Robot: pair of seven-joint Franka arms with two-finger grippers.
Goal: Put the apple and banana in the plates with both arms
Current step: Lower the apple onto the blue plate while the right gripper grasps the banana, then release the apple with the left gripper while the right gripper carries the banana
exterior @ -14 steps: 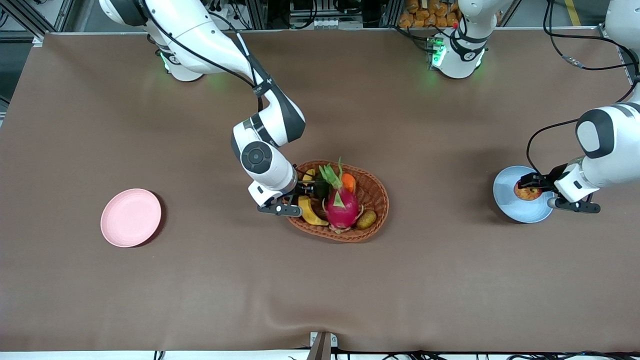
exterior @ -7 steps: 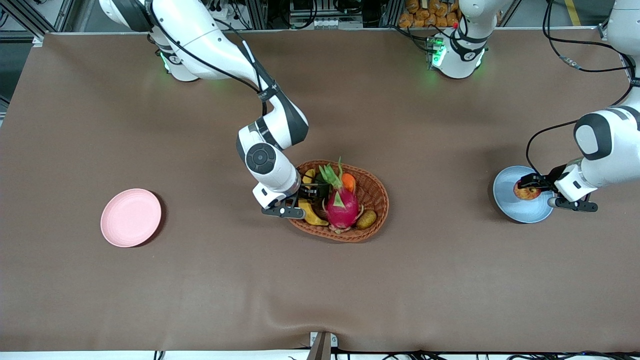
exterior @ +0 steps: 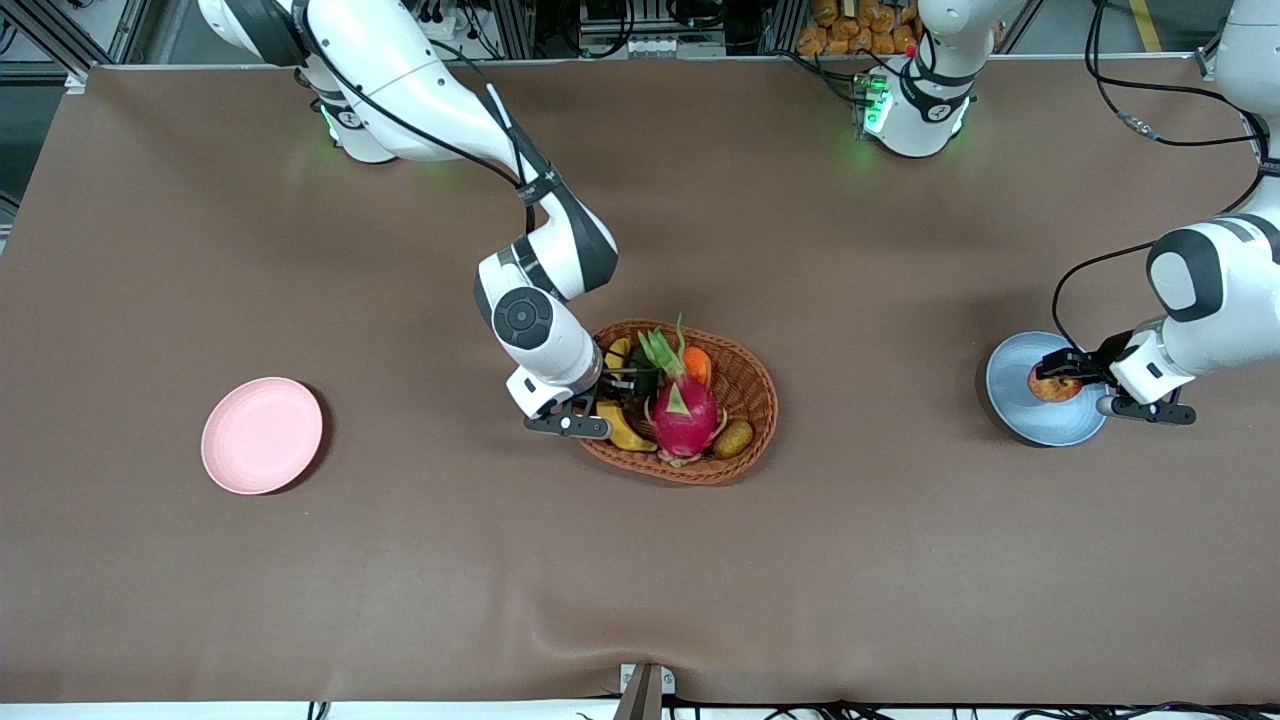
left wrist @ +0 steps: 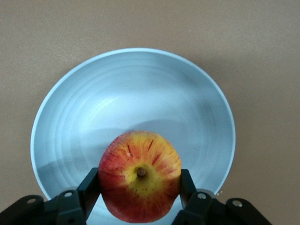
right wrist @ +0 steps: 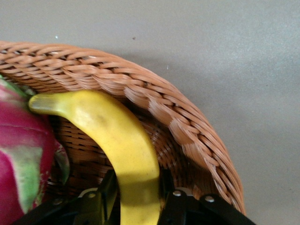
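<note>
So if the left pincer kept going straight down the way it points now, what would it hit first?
The blue plate. The left pincer is shut on the apple and points down at the plate's bowl, so the apple's underside would likely meet it first. How far above the plate it is, I cannot tell.

Front view: high camera across the table (exterior: 400, 560), facing both arm bases and covering the whole surface. Left wrist view: close, looking down past the left gripper (left wrist: 140, 197) onto the blue plate (left wrist: 70, 117), also visible in the front view. Right wrist view: close on the basket (right wrist: 187, 126), shared with the front view.
</note>
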